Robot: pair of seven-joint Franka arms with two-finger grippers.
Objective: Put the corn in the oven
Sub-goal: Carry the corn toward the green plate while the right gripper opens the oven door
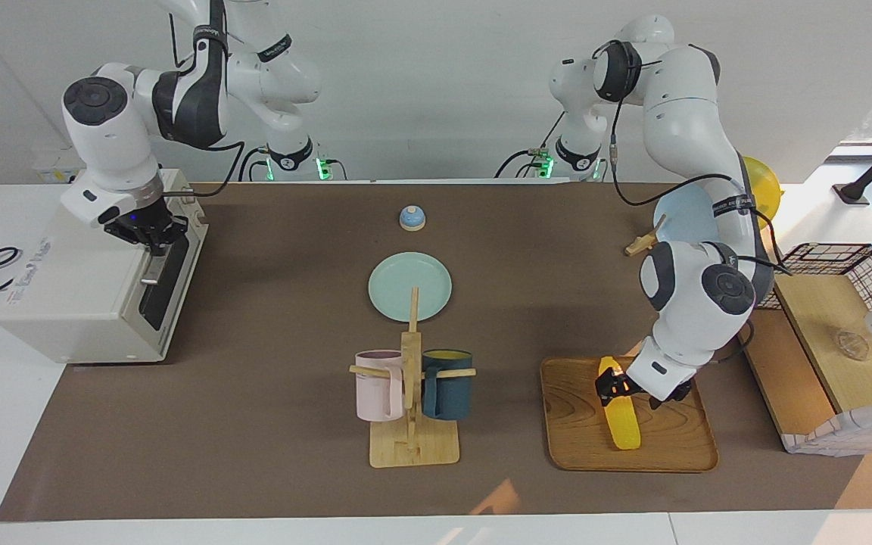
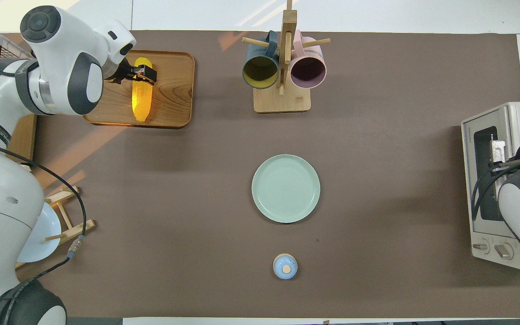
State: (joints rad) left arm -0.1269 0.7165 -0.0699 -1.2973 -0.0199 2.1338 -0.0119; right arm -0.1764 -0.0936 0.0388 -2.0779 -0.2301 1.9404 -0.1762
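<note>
The corn [image 1: 624, 428] is a glossy yellow cob lying on a wooden tray [image 1: 678, 439] toward the left arm's end of the table. It also shows in the overhead view [image 2: 141, 101] on the tray [image 2: 174, 90]. My left gripper [image 1: 610, 383] is down at the cob's end nearer the robots, its black fingers open astride it [image 2: 145, 74]. The cob still rests on the tray. The off-white oven [image 1: 80, 295] stands at the right arm's end [image 2: 513, 117], its dark-glass door up. My right gripper [image 1: 152, 238] is at the door's top edge [image 2: 497, 153].
A mug rack [image 1: 413, 409] with a pink and a dark mug stands mid-table, a green plate [image 1: 409, 286] and a small blue lidded pot [image 1: 412, 218] nearer the robots. A plate rack [image 1: 678, 216] and black wire basket [image 1: 852, 265] stand by the left arm.
</note>
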